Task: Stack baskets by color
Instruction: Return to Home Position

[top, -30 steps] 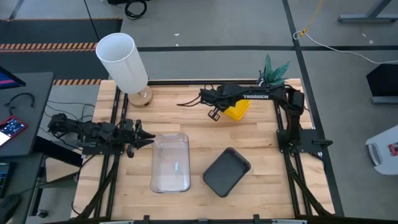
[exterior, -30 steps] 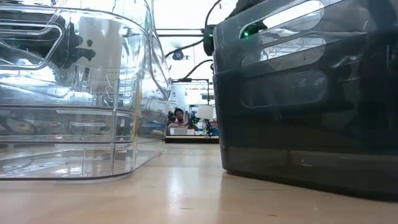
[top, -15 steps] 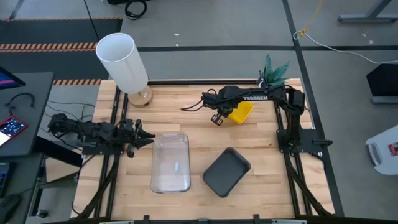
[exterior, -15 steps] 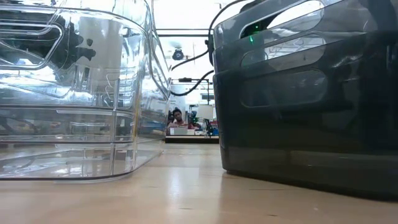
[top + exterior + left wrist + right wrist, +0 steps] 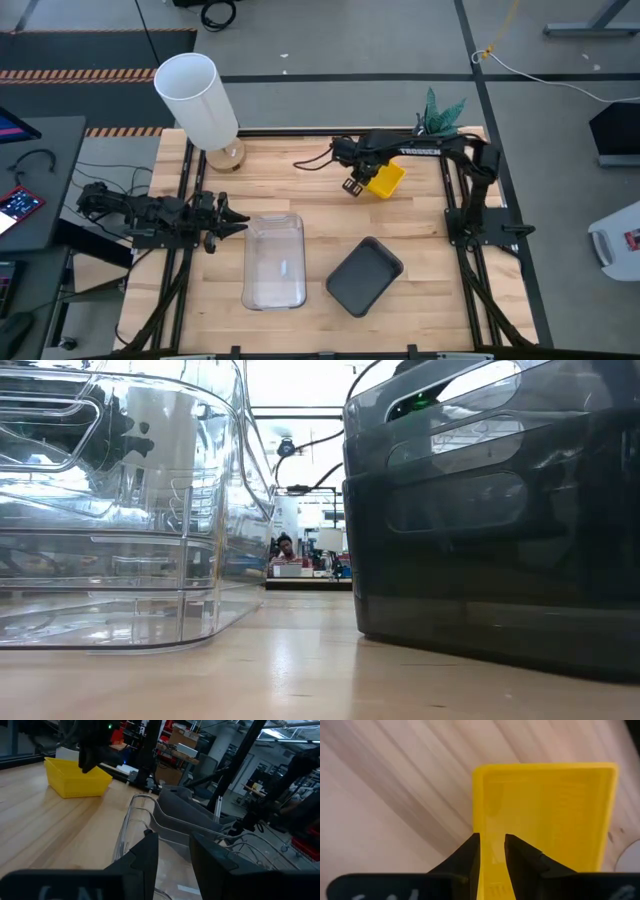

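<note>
A yellow basket (image 5: 388, 180) (image 5: 545, 810) sits flat on the table's far right part. My right gripper (image 5: 351, 186) (image 5: 492, 851) points down over the basket's left end, open by a narrow gap. A clear basket (image 5: 274, 262) (image 5: 120, 510) lies near the table's middle, with a dark grey basket (image 5: 364, 275) (image 5: 490, 510) to its right. My left gripper (image 5: 228, 222) (image 5: 172, 852) waits level and open beside the clear basket's far left corner, with nothing between its fingers. My right gripper comes from above at the yellow basket's end wall (image 5: 479, 805). One finger (image 5: 470, 855) stands outside that wall and the other inside the basket. Whether either finger touches the wall I cannot tell. The basket rests on the table.
A tall white cylinder (image 5: 195, 100) stands at the table's far left corner, and a small green plant (image 5: 440, 112) at the far right corner. Bare wood lies between them along the far edge and in front of the yellow basket.
My right gripper has shifted a little toward the table's right edge, closer over the yellow basket, and its wrist has tipped slightly. The yellow basket has shifted slightly right and toward the near side; the other baskets lie where they were.
</note>
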### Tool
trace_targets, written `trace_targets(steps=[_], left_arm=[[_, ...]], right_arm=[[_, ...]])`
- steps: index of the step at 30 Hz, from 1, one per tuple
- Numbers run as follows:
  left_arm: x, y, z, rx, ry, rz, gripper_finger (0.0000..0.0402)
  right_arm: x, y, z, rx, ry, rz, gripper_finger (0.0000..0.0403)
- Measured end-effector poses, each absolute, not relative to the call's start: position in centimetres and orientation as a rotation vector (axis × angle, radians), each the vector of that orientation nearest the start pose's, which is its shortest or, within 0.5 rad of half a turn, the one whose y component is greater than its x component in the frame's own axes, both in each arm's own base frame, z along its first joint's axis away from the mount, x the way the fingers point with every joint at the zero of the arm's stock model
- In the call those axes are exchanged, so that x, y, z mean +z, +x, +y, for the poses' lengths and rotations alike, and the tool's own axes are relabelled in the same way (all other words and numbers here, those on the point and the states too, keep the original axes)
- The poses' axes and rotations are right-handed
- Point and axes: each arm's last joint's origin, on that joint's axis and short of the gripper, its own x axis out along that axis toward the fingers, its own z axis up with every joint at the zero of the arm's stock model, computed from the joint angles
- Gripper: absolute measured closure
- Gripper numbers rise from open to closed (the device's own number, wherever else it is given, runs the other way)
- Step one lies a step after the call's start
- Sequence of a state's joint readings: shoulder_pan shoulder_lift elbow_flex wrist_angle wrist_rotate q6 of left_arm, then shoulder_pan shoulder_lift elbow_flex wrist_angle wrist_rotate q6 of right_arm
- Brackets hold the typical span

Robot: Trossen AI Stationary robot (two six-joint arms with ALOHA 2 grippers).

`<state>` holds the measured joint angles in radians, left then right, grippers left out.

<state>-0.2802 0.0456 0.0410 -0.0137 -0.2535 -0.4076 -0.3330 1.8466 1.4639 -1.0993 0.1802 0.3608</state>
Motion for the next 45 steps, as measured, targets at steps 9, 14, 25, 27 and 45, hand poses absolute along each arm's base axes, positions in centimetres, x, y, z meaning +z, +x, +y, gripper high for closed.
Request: trace_targets(steps=[9,14,25,27,45], left_arm=[[17.3,9.6,-2.0,-0.023,-0.403,0.023,0.0285],[17.3,9.5,-2.0,-0.023,-0.403,0.023,0.0285],[17.3,9.5,-2.1,-0.044,-0.402,0.032,0.0285],[17.3,9.5,-2.1,-0.044,-0.401,0.031,0.0285],[17.3,9.5,-1.9,0.019,-0.399,0.025,0.0285]], right_arm=[[25.9,31.5,-11.5,-0.698,0.377,1.3,0.0307],[27.2,30.3,-10.5,-0.673,0.316,1.236,0.0309],[25.0,24.8,-8.5,-0.657,0.375,1.023,0.0309],[24.6,23.6,-8.2,-0.656,0.386,0.997,0.031],[23.3,15.6,-5.7,-0.667,0.431,0.656,0.0312]])
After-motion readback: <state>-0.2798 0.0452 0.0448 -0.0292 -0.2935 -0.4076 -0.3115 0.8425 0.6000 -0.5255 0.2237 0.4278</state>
